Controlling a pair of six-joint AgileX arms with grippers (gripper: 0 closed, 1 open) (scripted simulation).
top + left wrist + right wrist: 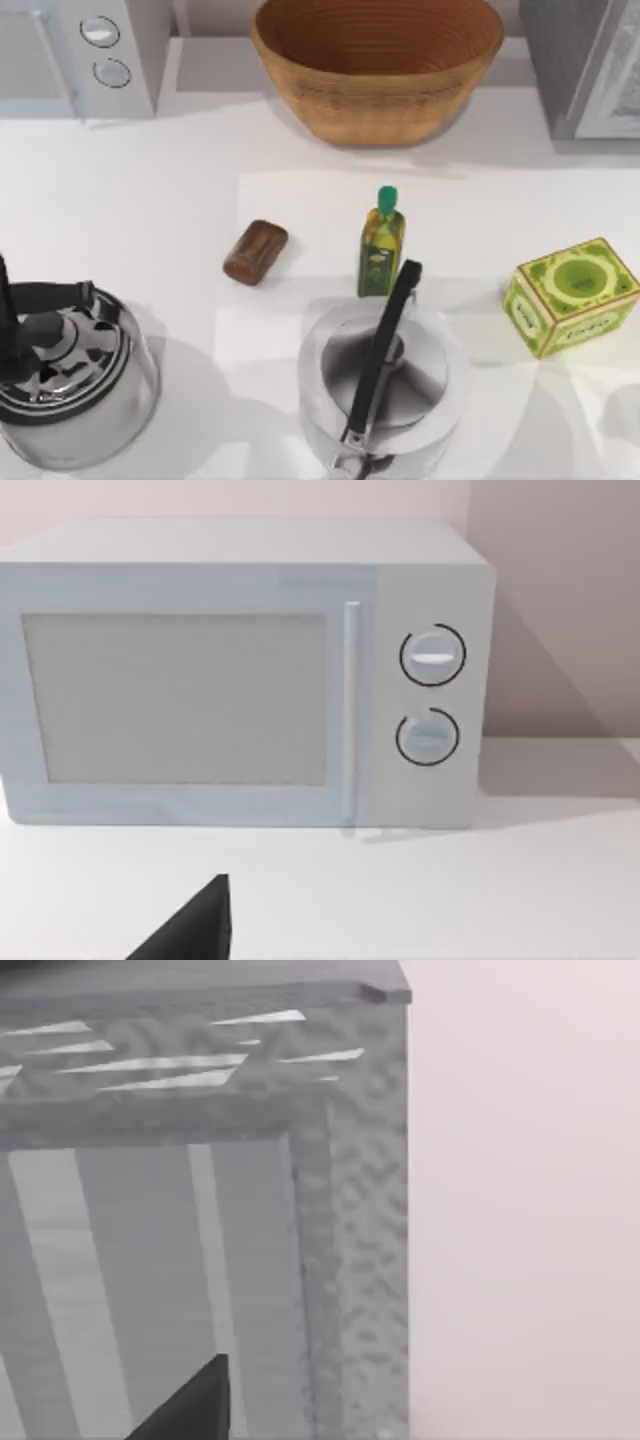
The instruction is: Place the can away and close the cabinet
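The can (pixel 256 252) is a brown cylinder lying on its side on the white table, left of centre. At the back right corner stands the grey cabinet (pixel 585 70), cut off by the top view's edge, with a lighter framed panel on its right part. I cannot tell whether it stands open. The right wrist view faces the cabinet (pixel 200 1210) from close by, with a dark tip of my right gripper (pixel 190 1410) at the picture's edge. A dark tip of my left gripper (pixel 190 930) shows in the left wrist view. Both grippers are far from the can.
A white microwave (pixel 90 50) (pixel 240 670) stands at the back left, a wicker basket (pixel 375 65) at the back centre. A green oil bottle (pixel 381 245) stands right of the can, a green box (pixel 572 295) at the right. Two steel kettles (pixel 70 375) (pixel 385 390) occupy the front.
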